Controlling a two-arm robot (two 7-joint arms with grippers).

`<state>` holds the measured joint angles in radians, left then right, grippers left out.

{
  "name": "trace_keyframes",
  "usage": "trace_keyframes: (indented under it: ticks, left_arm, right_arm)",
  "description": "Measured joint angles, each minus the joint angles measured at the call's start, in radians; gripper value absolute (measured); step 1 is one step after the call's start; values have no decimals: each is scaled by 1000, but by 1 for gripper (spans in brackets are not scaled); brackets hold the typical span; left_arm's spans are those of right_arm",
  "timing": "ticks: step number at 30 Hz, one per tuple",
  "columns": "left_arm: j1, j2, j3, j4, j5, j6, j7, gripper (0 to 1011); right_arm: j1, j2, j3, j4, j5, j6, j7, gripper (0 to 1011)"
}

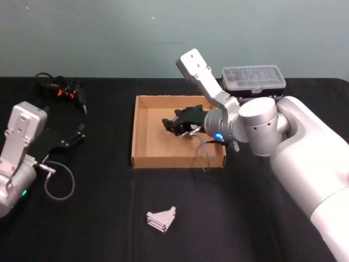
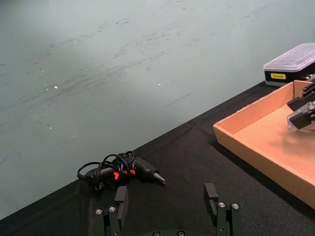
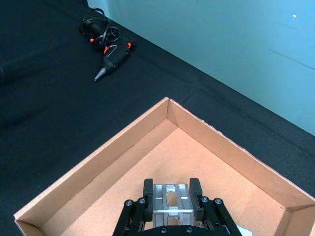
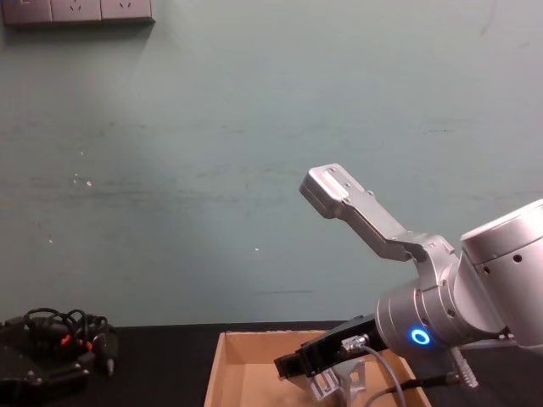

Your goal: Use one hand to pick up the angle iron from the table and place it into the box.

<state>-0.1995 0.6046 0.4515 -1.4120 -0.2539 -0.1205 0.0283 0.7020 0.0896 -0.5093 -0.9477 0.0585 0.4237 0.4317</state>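
Observation:
A silver angle iron [image 3: 171, 204] is clamped between the black fingers of my right gripper [image 3: 172, 189], which is shut on it. That gripper [image 1: 167, 125] hangs over the inside of the tan cardboard box [image 1: 163, 161], a little above its floor. From the chest the held angle iron [image 4: 327, 386] shows just below the gripper [image 4: 290, 366], inside the box [image 4: 222, 373]. A second silver angle iron [image 1: 161, 220] lies on the black table [image 1: 245, 218] in front of the box. My left gripper [image 1: 77, 135] rests parked at the left, fingers [image 2: 121, 199] apart and empty.
A black tool with orange marks and coiled cable [image 1: 64, 90] lies at the back left. A clear-lidded plastic case [image 1: 253, 81] stands behind the box's right corner. A loose grey cable [image 1: 59, 183] loops beside my left arm.

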Motion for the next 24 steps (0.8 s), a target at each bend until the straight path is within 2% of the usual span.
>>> trace_keyframes:
  ticks: [14,20,21,24]
  left_arm:
    - [0,0,0,0,0,0,0,1012]
    - [0,0,0,0,0,0,0,1011]
    - [0,0,0,0,0,0,0,1011]
    - [0,0,0,0,0,0,0,1011]
  right_arm:
    - [2,-1,0,3,-1,0,1,463]
    - [1,0,1,1,-1,1,1,684]
    - [1,0,1,1,-1,1,1,684]
    - [0,0,1,0,0,1,1,792]
